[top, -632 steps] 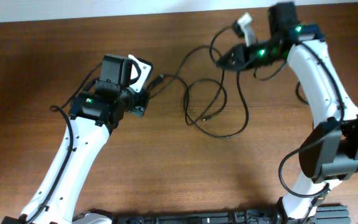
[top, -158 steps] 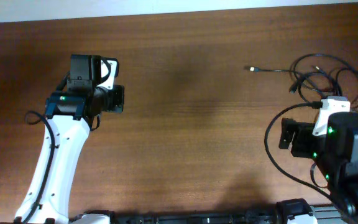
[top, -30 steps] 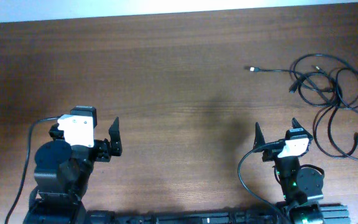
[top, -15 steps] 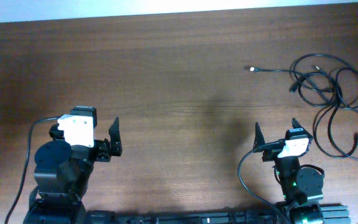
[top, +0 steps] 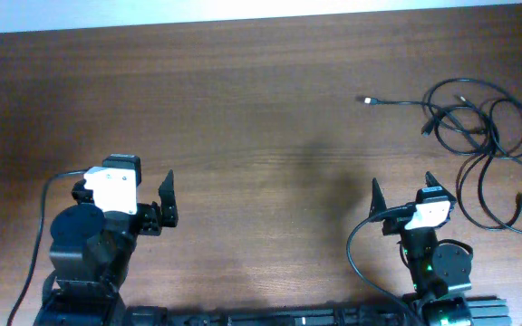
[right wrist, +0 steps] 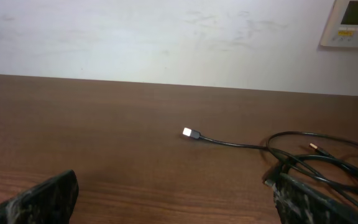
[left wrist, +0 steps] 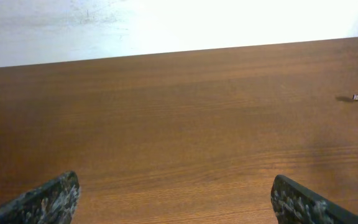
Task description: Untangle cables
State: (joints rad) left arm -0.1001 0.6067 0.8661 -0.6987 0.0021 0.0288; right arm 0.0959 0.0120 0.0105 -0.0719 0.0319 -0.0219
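From overhead, the thin black cables [top: 478, 136] are lying in loose overlapping loops at the far right of the brown wooden table [top: 261, 109]. One straight end is stretching left to right, its silver-tipped plug pointing left toward the table's middle. The left gripper [top: 123, 186] and the right gripper [top: 402, 188] are sitting folded back near the near edge, the left well apart from the cables, the right close beside their loops, both with fingers spread wide and holding nothing. The left wrist view is showing only bare wood between its spread dark fingers [left wrist: 55, 199], with the silver plug tip just visible at the far right edge. The right wrist view alone is revealing a white wall with a pale wall panel [right wrist: 353, 22], and it is showing the plug lying ahead with its cord trailing right into the loops. Five seconds earlier both arms were reaching further out; over the last second nothing is shifting.
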